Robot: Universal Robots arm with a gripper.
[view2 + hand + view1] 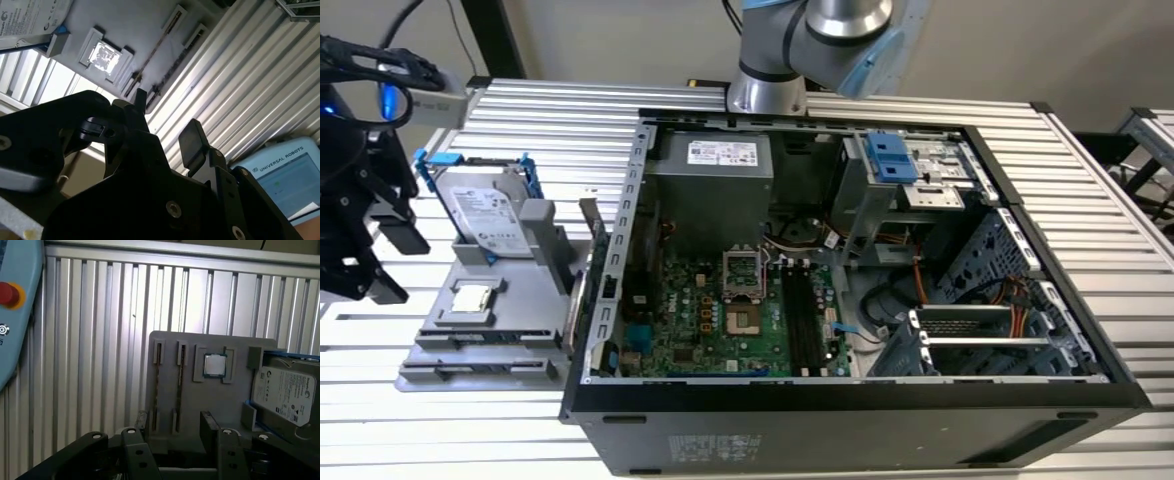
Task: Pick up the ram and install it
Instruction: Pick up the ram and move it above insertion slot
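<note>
Ribbed aluminium table, silver slats running across, with a pale wall behind it at 12 o'clock in the exterior view. One table, one arm rising from its far edge at 12 o'clock of the case.

One open black computer case lay on its side mid-table. One green motherboard sat inside it, with a bank of black memory slots at about 3 o'clock of the processor socket. I could not tell whether any stick sat in them.

One grey tray lay just beside the case, at its 9 o'clock in the exterior view. It carried:
- one hard drive in a blue frame, at the tray's 12 o'clock end
- one square chip near the tray's middle
- two tray slots at the 6 o'clock end, side by side

The ram stood on edge in the tray slot next to the square chip and showed as a thin dark strip. The other slot showed a similar strip, which I could not identify.

One gripper, black, hung at 9 o'clock of the tray in the exterior view, apart from it. Its two fingers were spread wide and held nothing. In the first wrist view the ram's slot lined up with the gap between them.

One pale blue teach pendant with a red button lay on the slats, well apart from the tray.
</note>
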